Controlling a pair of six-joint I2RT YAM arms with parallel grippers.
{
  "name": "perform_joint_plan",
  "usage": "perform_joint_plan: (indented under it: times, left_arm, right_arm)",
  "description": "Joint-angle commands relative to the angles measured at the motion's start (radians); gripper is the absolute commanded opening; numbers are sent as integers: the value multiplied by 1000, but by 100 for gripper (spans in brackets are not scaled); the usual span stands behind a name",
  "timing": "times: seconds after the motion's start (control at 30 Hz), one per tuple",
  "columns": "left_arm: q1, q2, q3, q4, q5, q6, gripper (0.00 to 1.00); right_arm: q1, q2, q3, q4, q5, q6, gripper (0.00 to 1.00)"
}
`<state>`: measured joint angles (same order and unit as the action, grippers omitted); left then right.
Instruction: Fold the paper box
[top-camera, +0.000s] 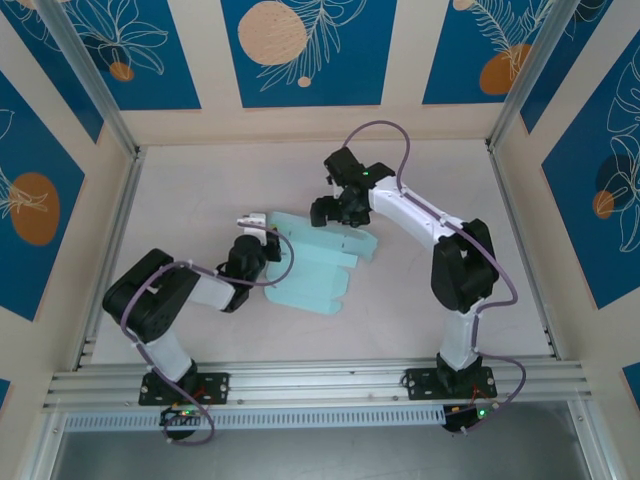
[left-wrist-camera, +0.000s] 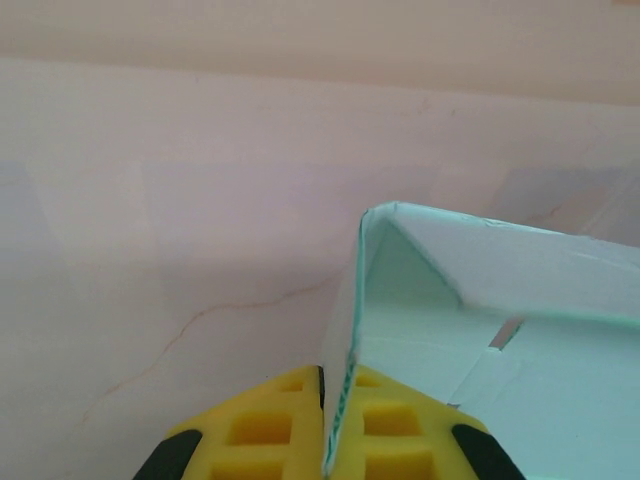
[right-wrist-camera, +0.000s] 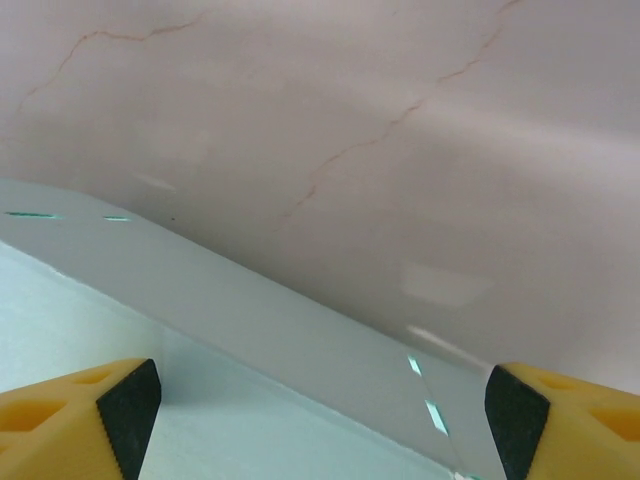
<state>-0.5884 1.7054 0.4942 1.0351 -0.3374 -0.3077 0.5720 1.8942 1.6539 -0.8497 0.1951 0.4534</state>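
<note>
Left of centre, left gripper (top-camera: 256, 224): pinched tight on the raised left edge of the paper box (top-camera: 320, 262).
Mid-frame, paper box: spreads rightward from that pinch.
Just above it, right gripper (top-camera: 334, 210): jaws wide, empty, over its upper edge, nearer the free flaps.

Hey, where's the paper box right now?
In the top view the paper box lies mid-table between the two arms. Its upturned left flap is pinched in the shut left claw, and the open right claw is at its far edge.
</note>
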Motion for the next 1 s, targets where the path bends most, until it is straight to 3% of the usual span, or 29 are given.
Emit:
perform_joint_plan:
  times: [0.0,0.17,0.4,0.67,0.83,0.97]
  left_arm:
    - [-28,17,43,161,-148,3,0]
    - [-65,63,84,163,-181,13,0]
    - [-71,90,69,118,-187,-78,0]
    - [-69,46,64,-36,-156,-82,0]
    - [-53,25,52,-51,-135,-59,0]
    - [-42,12,55,-71,-111,-39,0]
  right_arm:
    - [6,-65,-41,-61,91,23,86]
    - [24,-130,-110,-24,136,93,86]
    - [29,-134,-177,61,164,113,84]
    - [64,-185,-275,296,32,-195,80]
    - [65,-172,-224,264,-20,-312,67]
    - [68,-182,-220,274,-100,-379,63]
